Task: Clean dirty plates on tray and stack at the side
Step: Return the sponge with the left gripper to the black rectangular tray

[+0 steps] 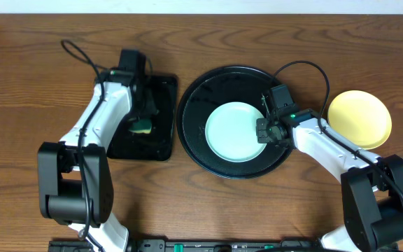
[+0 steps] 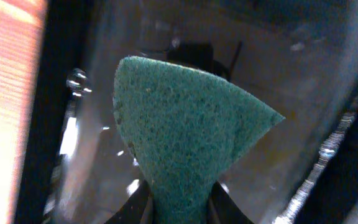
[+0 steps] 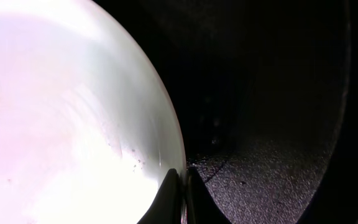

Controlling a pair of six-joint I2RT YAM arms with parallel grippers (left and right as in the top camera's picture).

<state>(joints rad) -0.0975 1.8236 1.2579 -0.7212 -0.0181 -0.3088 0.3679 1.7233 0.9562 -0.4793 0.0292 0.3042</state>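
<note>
A pale mint-blue plate (image 1: pixel 235 131) lies inside the large round black tray (image 1: pixel 196 96). My right gripper (image 1: pixel 263 131) is shut on its right rim; the right wrist view shows the fingers (image 3: pixel 182 186) pinching the plate's edge (image 3: pixel 73 124) over the tray floor (image 3: pixel 272 124). A yellow plate (image 1: pixel 359 119) lies on the table to the right of the tray. My left gripper (image 1: pixel 143 115) is shut on a green sponge (image 2: pixel 179 130) over the rectangular black tray (image 1: pixel 161 91). The sponge also shows in the overhead view (image 1: pixel 143 127). A third plate is not in view.
The rectangular black tray (image 2: pixel 328 74) looks wet and glossy, with bright droplets on it. Cables run from both arms across the wooden table (image 1: pixel 33 63). Both arm bases stand at the table's front edge.
</note>
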